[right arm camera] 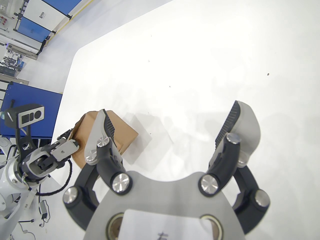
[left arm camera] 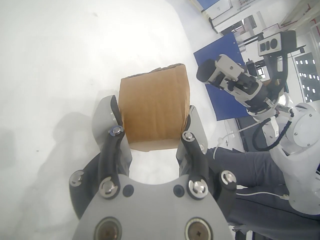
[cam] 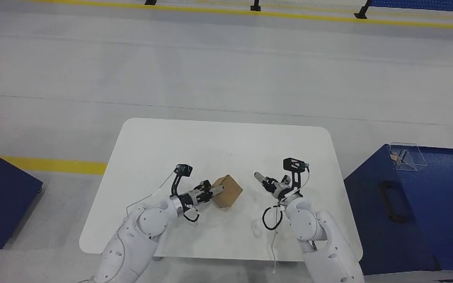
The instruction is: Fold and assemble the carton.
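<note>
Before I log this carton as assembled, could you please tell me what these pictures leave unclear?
Top view: the carton is too small to tell whether its flaps are tucked.
Left wrist view: its far end is hidden behind the near panel; the left gripper covers two sides.
Right wrist view: a finger of the right gripper hides part of it.

We see a pale grey floor all around a white surface with rounded corners. A thin yellow line crosses the floor far off, and a broader yellow stripe runs in from the left. A dark blue block stands at the left, and a larger blue block at the right carries a clear holder at its far end. The light is bright and even.
</note>
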Controlling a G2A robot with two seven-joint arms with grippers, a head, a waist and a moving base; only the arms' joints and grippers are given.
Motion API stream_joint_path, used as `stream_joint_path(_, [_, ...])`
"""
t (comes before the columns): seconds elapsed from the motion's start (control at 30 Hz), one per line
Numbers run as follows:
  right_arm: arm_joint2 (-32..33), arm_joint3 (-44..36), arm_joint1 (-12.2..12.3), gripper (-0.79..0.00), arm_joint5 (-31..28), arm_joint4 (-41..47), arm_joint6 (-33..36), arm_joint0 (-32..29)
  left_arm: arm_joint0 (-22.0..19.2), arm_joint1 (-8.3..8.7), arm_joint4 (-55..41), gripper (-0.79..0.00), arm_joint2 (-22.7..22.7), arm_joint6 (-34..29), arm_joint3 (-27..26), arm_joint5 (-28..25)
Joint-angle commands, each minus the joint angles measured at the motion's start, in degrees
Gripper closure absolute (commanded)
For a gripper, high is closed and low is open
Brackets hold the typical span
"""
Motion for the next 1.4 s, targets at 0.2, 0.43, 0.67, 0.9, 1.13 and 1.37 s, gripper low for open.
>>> stream_joint_path(0.2, [0.0, 0.0, 0.0, -0.785, 0.0, 0.0, 0.0, 0.0, 2.28, 0.91, 3.7, -0.785, -2.3, 2.2, -4.97, 2.22])
stream_joint_path(0.43, [0.0, 0.0, 0.0, -0.785, 0.0, 0.0, 0.0, 0.0, 10.41, 1.85, 28.76, -0.785, -3.08, 24.97, -20.62, 18.96])
stream_joint_path(0.67, [0.0, 0.0, 0.0, -0.785, 0.0, 0.0, 0.0, 0.0, 13.05, 1.91, 45.15, 0.0, 1.57, 37.1, -22.27, 17.43])
stream_joint_path(0.9, [0.0, 0.0, 0.0, -0.785, 0.0, 0.0, 0.0, 0.0, 11.42, 1.37, 47.18, 0.0, 3.39, 32.18, -20.33, 18.45])
stream_joint_path(1.13, [0.0, 0.0, 0.0, -0.785, 0.0, 0.0, 0.0, 0.0, 10.99, 1.1, 46.45, 0.0, 3.8, 28.75, -19.31, 17.23])
stream_joint_path(1.37, [0.0, 0.0, 0.0, -0.785, 0.0, 0.0, 0.0, 0.0, 10.94, 0.95, 46.87, 0.0, 4.26, 24.48, -17.87, 16.84])
